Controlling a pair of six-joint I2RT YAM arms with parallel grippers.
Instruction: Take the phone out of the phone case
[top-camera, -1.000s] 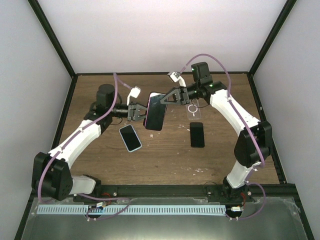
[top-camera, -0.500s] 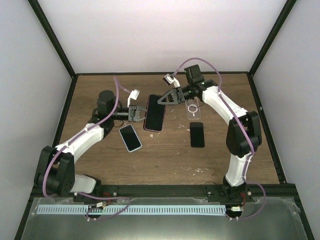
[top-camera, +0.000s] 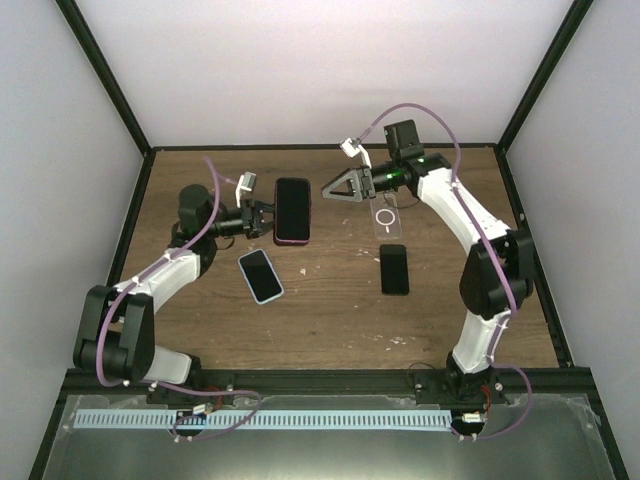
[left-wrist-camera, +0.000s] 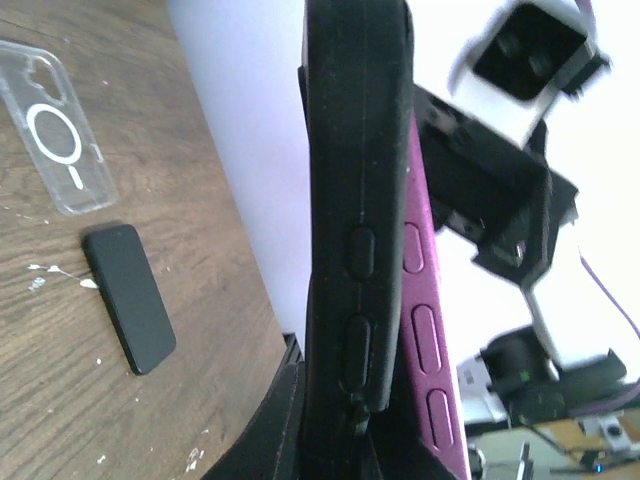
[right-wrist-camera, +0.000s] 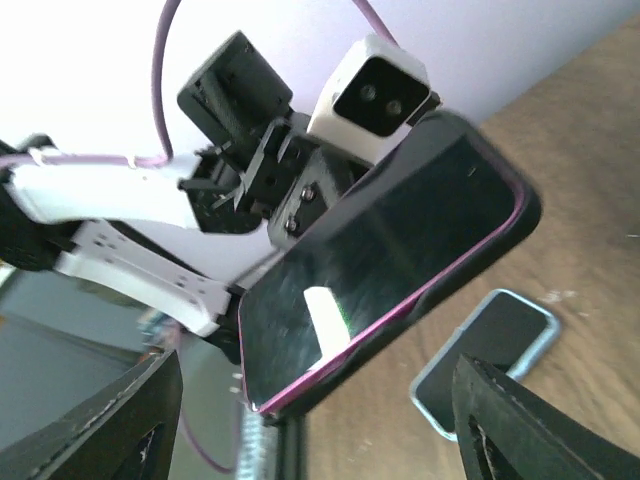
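Note:
The phone (top-camera: 292, 211), dark screen up with a magenta rim, sits in a black phone case and is held above the table at its left edge. My left gripper (top-camera: 258, 216) is shut on the case. The left wrist view shows the black case's side (left-wrist-camera: 355, 200) next to the magenta side (left-wrist-camera: 428, 310), only the case clamped in my left gripper (left-wrist-camera: 345, 440). My right gripper (top-camera: 335, 187) hangs open just right of the phone, apart from it. In the right wrist view the phone (right-wrist-camera: 380, 260) lies beyond the open right gripper (right-wrist-camera: 320, 420), nothing between its fingers (right-wrist-camera: 100, 430).
A clear case (top-camera: 387, 217) with a white ring lies on the brown table (top-camera: 330, 310). A bare black phone (top-camera: 394, 268) lies just in front of it. A phone in a pale-edged case (top-camera: 260, 275) lies below the left gripper. Black frame rails border the table.
My right gripper opened and let go of the phone. My left gripper carried the phone left and toward the back.

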